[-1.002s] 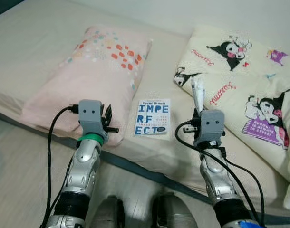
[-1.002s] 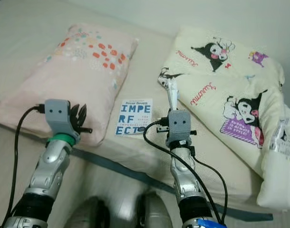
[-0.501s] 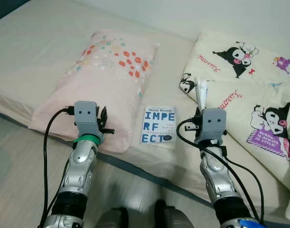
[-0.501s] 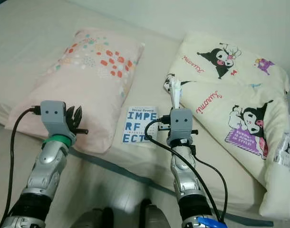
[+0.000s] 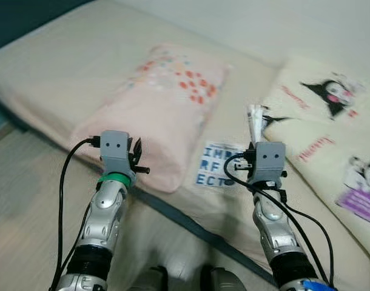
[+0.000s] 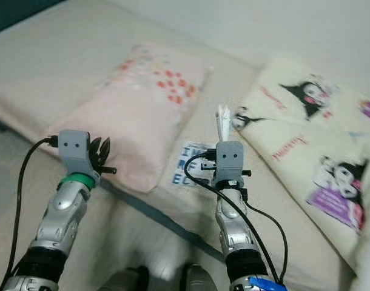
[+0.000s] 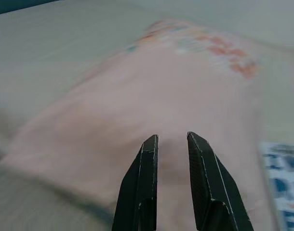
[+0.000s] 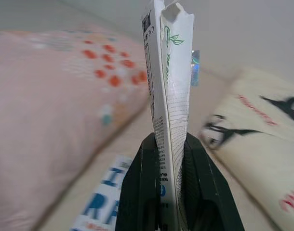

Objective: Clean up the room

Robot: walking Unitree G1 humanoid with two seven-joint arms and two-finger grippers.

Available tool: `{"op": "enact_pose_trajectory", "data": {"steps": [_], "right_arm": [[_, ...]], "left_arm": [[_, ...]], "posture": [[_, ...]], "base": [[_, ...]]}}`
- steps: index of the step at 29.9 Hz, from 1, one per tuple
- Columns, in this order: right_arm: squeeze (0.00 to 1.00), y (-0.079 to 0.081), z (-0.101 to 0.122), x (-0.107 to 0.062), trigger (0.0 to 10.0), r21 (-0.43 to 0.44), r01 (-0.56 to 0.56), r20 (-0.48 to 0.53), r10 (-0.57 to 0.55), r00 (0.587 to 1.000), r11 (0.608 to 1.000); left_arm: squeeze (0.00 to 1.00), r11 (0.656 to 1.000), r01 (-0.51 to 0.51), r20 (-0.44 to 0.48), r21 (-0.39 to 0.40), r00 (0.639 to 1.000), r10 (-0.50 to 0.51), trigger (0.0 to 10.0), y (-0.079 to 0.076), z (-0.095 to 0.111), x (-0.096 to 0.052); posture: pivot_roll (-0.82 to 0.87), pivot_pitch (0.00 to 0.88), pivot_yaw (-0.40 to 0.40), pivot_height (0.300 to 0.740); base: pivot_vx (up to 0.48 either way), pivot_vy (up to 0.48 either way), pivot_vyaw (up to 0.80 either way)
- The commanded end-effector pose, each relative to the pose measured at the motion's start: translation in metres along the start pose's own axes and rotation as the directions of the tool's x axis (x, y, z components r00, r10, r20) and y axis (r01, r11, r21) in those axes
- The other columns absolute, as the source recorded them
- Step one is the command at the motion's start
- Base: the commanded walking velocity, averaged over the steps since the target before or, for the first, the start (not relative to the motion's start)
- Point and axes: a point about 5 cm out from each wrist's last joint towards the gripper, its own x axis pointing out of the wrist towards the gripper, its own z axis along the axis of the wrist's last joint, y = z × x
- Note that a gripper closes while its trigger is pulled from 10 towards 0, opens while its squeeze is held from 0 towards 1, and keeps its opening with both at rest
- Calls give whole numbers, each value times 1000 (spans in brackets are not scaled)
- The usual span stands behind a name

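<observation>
My right gripper (image 8: 169, 144) is shut on a flattened white wrapper (image 8: 168, 72) with green print, which sticks up above the gripper (image 5: 255, 121). It hovers over the bed beside a book (image 5: 216, 164) with big blue letters lying flat on the sheet. My left gripper (image 7: 170, 142) has a narrow gap between its fingers and holds nothing; it is raised near the front corner of a pink pillow (image 5: 158, 109) with orange dots (image 6: 136, 103).
A cream blanket (image 6: 318, 139) with black cartoon figures lies bunched on the bed's right side. The bed's front edge (image 5: 173, 209) runs diagonally below the grippers, with pale floor (image 5: 27, 200) in front. A white wall (image 6: 282, 24) stands behind the bed.
The camera has swung, so the pillow, book and blanket sit further right and the picture is blurred. Both grippers keep their pose, and the wrapper stays held in the right one.
</observation>
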Motion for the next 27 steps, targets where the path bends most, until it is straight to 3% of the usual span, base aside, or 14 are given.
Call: {"op": "enact_pose_trajectory", "data": {"steps": [1, 4, 15, 27], "right_arm": [[0, -1, -9, -5, 10000, -2, 9, -41, -9, 999, 1000], [0, 0, -8, -5, 10000, -1, 9, -39, -9, 999, 1000], [0, 4, -7, -3, 10000, 1, -17, -41, 17, 999, 1000], [0, 1, -11, -2, 10000, 32, 11, -71, -9, 997, 999]], "left_arm": [[0, 1000, 9, -72, 8, 997, -8, 10000, -1, -13, -4], [0, 1000, 15, -89, -4, 996, -16, 10000, -2, -16, -4], [0, 995, 35, -87, 88, 996, -28, 10000, -4, -15, -2], [0, 996, 12, -74, 84, 997, -6, 10000, -2, -9, 1]], "posture": [[57, 122, 16, 740], [58, 121, 14, 740], [46, 124, 29, 740], [58, 125, 28, 740]], "base": [[0, 0, 800], [0, 0, 800], [0, 0, 800], [0, 0, 800]]}}
